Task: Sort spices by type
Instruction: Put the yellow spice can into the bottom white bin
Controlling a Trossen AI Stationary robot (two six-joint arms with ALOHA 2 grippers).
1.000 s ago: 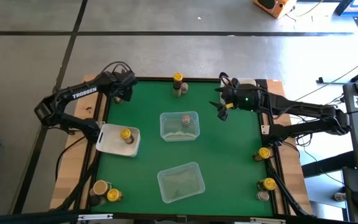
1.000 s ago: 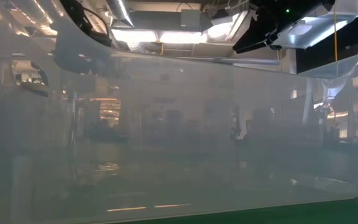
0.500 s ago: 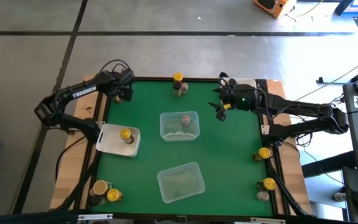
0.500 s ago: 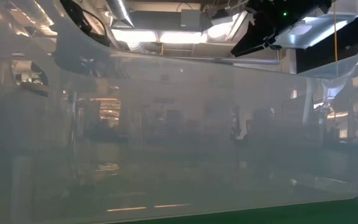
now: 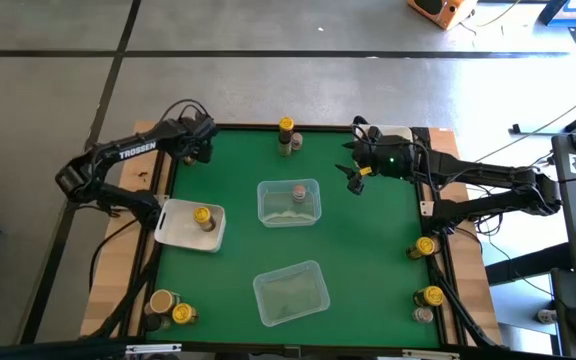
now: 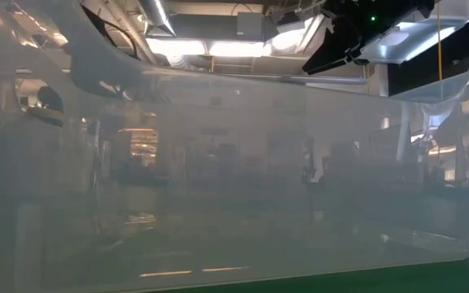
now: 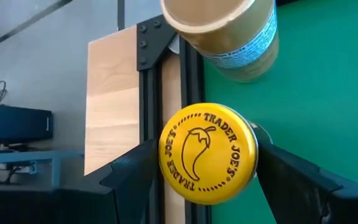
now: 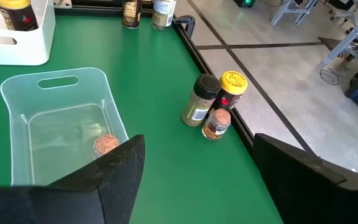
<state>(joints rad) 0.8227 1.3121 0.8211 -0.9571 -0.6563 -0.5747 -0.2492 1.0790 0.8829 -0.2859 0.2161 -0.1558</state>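
While overhead hides it, yellow-lidded jar (image 7: 208, 153) fills left pincer (image 7: 204, 165).

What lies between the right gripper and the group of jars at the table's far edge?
Nothing: in the high view, only bare green mat separates the right gripper from the jars at the far edge. The right wrist view shows the same open stretch beside the clear tub.

The flat green tabletop mat (image 5: 368, 250) is framed by a black metal rail with pale wood beyond it. A small jar's round yellow lid (image 7: 207, 153) bears a dark chili-pepper outline ringed by dark lettering, beside a tan-lidded jar with a white-and-blue label (image 7: 232, 31). Two clear, colourless plastic tubs (image 5: 289, 202) and a white rectangular tray (image 5: 173, 229) sit on the green.
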